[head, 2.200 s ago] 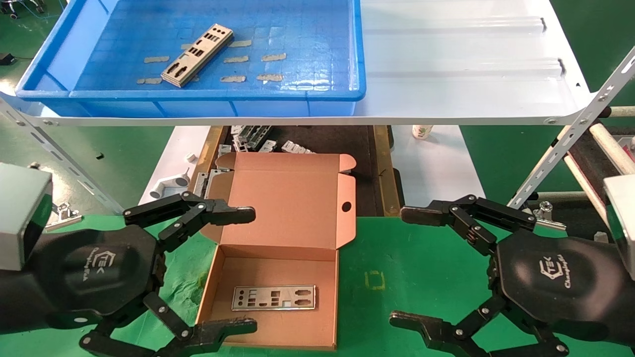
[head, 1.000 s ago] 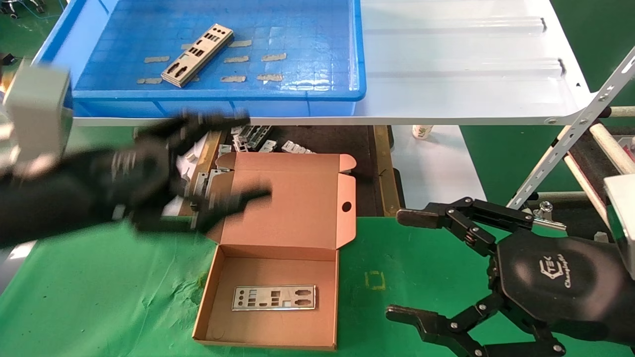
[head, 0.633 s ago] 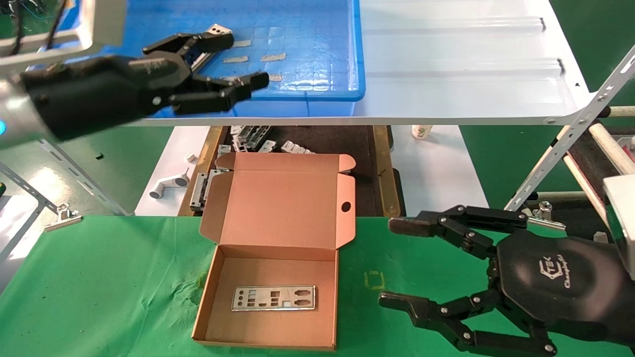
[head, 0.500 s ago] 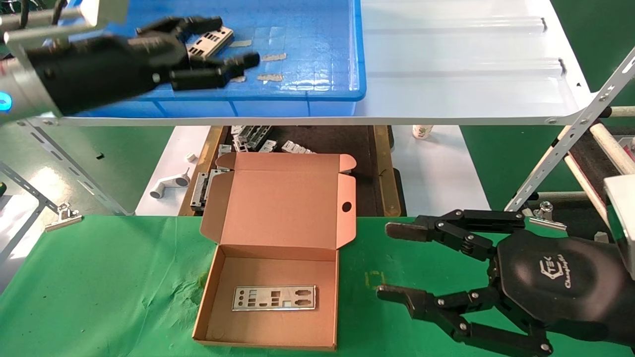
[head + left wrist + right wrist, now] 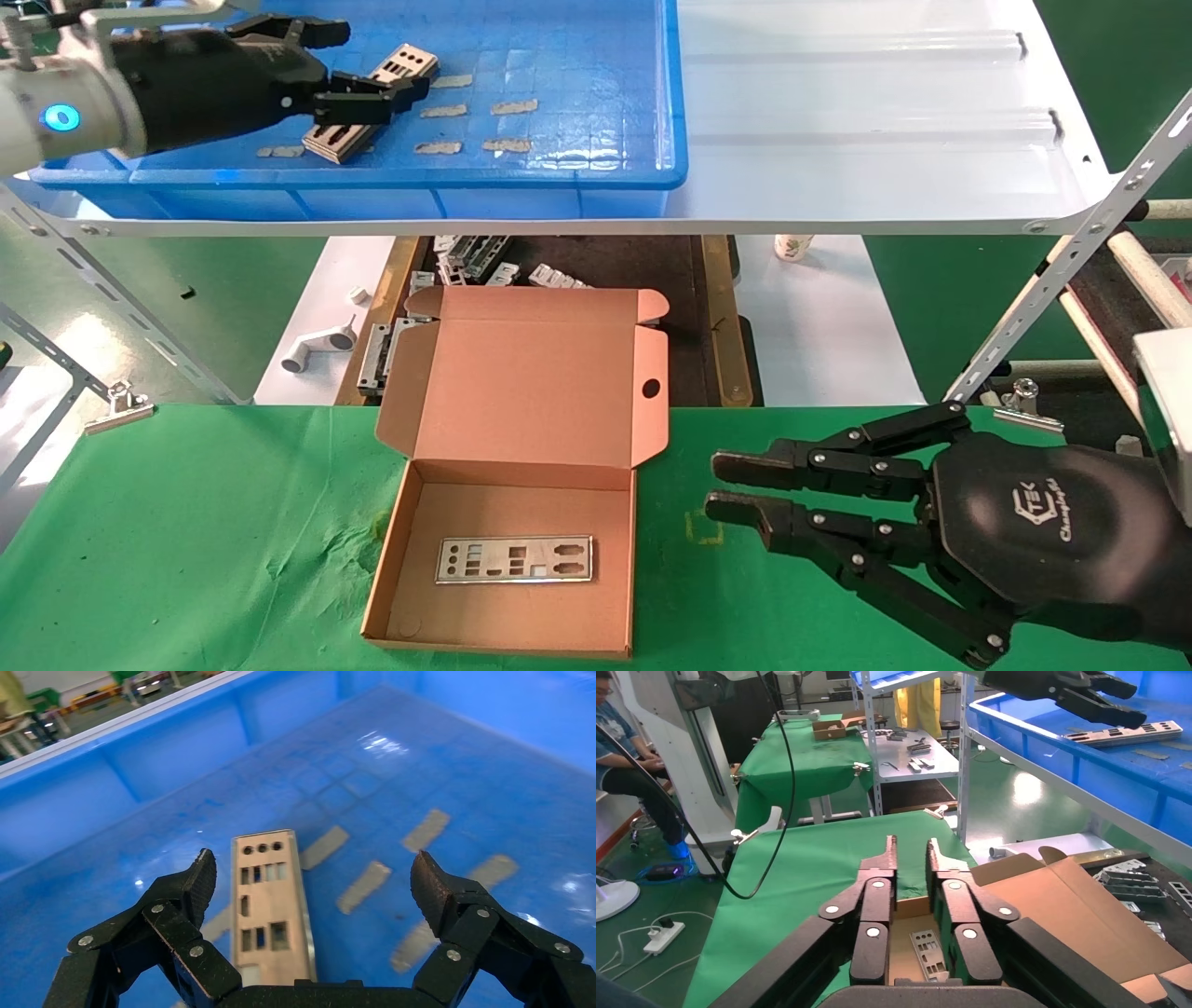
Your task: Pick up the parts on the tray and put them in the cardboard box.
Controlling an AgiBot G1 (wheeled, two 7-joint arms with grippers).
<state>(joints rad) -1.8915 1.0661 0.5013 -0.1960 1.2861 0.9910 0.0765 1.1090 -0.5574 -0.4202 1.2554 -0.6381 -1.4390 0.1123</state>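
Left gripper (image 5: 358, 65) relocated to upper left, fingers wide over silver punched metal plate (image 5: 270, 906) in blue plastic tray (image 5: 596, 177); right gripper (image 5: 736, 486) narrowed; one plate (image 5: 514, 559) boxed in brown cardboard box (image 5: 521, 382), one remaining

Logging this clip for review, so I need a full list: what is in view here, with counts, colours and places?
Flat punched silver metal plates: two; one in the tray, one in the box.
Shallow blue plastic tray: one, on the shelf.
White ribbed metal shelf: one, far side.
Open brown cardboard box: one, on the green cloth.
Small grey metal brackets: several, behind the box.
Left gripper: black, open over the tray's plate.
Right gripper: black, fingers nearly together, beside the box.
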